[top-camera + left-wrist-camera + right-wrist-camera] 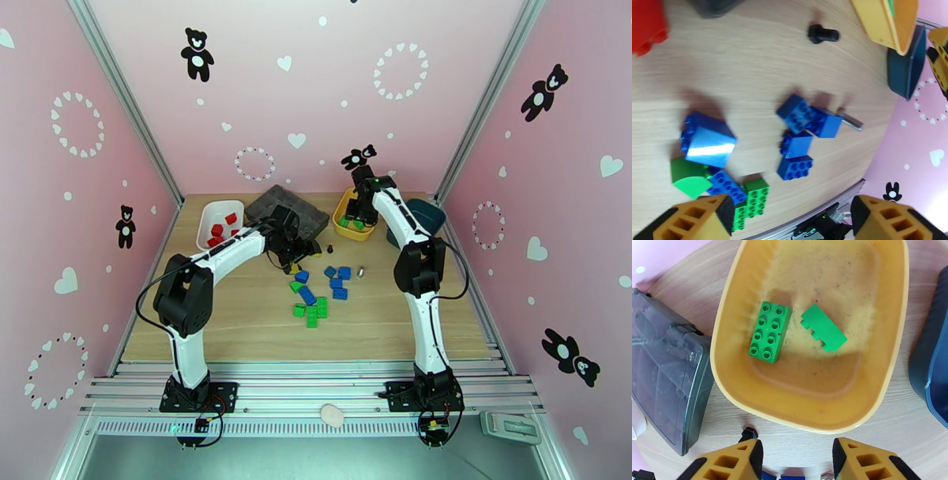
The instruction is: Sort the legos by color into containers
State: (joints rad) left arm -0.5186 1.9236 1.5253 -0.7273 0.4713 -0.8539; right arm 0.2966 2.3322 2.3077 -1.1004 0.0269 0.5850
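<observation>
**Bins at the back, bricks in front**

On the counter (237, 316), across the upper middle of the top view from left to right: left bin (212, 215) with several bricks (223, 229) in it, tray (272, 202), middle bin (342, 227) holding two bricks (770, 332), right bin (426, 213). Loose bricks (320, 294) lie at frame centre, before the tray.

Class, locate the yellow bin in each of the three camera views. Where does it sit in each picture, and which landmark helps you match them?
Top external: yellow bin in the middle of the picture, just right of centre.
Left wrist: top right corner, seen from the side.
Right wrist: centre, with two green bricks inside.
Shared landmark: the dark teal bin beside it.
</observation>
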